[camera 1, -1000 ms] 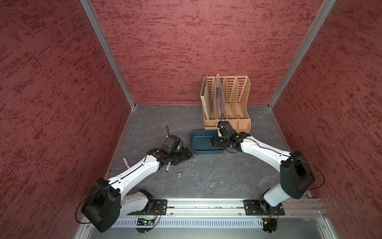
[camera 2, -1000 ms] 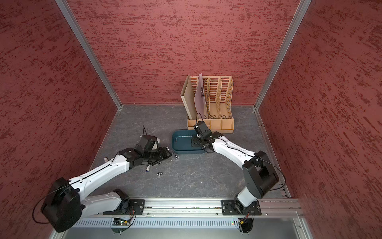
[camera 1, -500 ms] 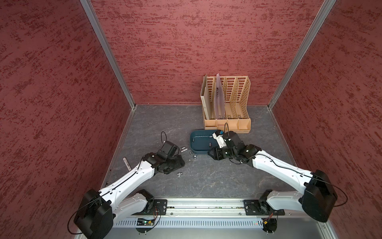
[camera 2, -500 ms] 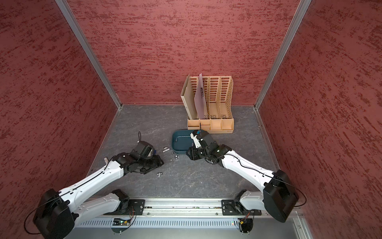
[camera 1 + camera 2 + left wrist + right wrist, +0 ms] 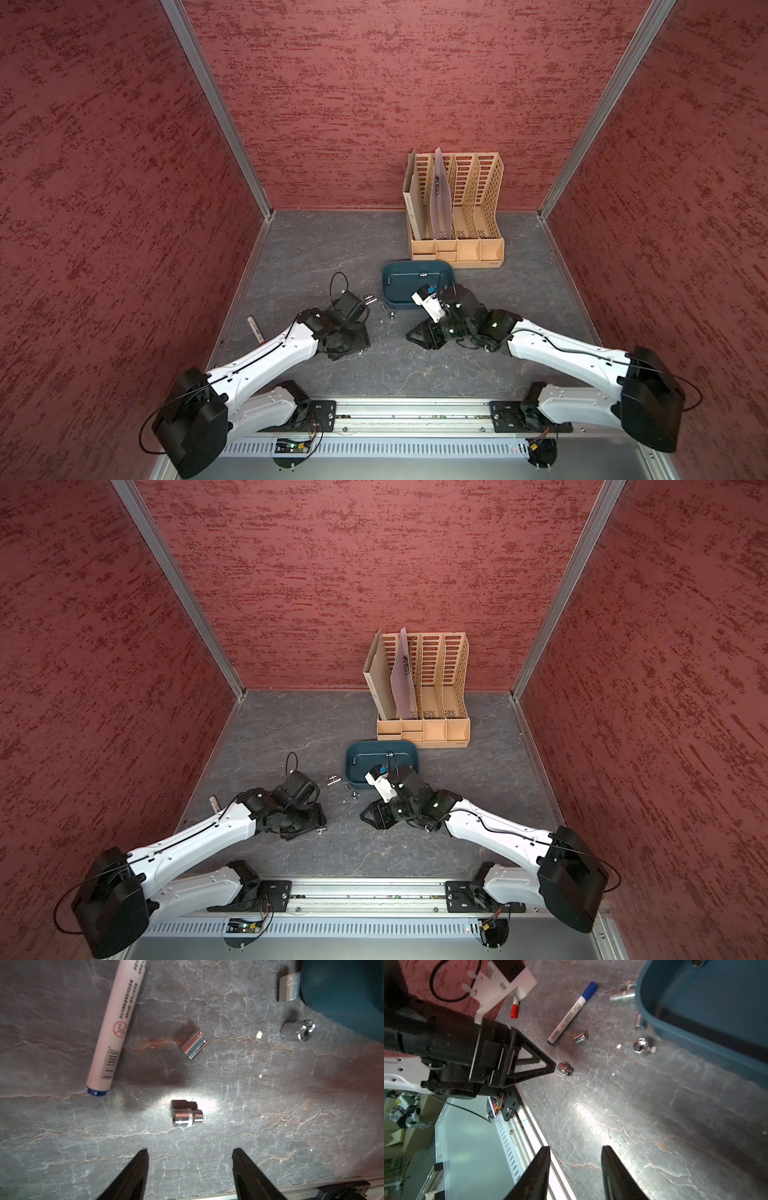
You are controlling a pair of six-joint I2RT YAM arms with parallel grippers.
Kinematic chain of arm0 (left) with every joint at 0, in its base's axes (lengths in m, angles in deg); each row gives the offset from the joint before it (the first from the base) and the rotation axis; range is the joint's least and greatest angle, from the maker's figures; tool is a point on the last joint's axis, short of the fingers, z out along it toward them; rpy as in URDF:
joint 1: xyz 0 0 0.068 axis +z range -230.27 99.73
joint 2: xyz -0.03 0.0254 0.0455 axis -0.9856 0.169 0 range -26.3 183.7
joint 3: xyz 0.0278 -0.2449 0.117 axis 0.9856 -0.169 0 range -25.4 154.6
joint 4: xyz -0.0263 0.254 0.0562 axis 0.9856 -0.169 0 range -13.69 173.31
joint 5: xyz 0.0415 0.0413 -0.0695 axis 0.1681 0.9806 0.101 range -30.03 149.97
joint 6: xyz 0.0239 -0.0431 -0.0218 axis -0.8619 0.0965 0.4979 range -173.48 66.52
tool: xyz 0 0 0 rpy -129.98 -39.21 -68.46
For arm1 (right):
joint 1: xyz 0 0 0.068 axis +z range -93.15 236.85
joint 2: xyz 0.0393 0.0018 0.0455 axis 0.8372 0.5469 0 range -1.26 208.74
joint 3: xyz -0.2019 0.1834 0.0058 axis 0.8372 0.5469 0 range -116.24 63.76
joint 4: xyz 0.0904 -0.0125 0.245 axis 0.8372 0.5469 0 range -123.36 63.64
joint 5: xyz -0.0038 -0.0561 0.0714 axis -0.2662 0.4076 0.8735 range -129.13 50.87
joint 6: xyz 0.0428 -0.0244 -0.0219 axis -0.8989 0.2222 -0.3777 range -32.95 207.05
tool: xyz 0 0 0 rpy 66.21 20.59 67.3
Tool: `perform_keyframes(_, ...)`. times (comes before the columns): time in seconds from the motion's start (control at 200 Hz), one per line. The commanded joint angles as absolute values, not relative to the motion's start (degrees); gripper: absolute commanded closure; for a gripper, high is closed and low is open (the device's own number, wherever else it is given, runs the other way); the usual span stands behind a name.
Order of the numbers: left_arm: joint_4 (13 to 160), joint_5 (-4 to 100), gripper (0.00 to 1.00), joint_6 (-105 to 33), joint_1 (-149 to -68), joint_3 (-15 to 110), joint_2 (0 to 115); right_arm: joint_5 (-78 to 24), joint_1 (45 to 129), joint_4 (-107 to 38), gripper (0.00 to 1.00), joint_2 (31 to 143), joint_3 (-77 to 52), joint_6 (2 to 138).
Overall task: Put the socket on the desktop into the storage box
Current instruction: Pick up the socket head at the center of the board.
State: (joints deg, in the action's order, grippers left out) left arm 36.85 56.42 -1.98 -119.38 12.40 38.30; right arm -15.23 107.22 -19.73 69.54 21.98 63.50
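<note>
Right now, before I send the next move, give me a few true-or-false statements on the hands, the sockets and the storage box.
1. The left hand is open and empty. True.
2. The right hand grips a socket. False: it is open, with nothing between its fingers.
3. A stepped socket lies on the desktop just ahead of the left hand, apart from the marker. True.
4. Every socket is already inside the storage box. False: several, such as the domed socket, lie on the desktop outside it.
</note>
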Motion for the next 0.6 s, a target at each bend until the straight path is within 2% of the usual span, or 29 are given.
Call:
perform_keyframes(0.0, 37.3, 58.2, 0.34, -1.1, -120.2, 12.7, 40.4, -14.6, 108.5, -23.5, 0.55, 69.3, 22.6, 63.5)
perform_keyframes(0.596, 40.4, 60.3, 0.4, -2.4, -122.5, 15.6, 50.4, -17.7, 109.0, -25.3, 0.55, 68.8, 25.9, 61.2)
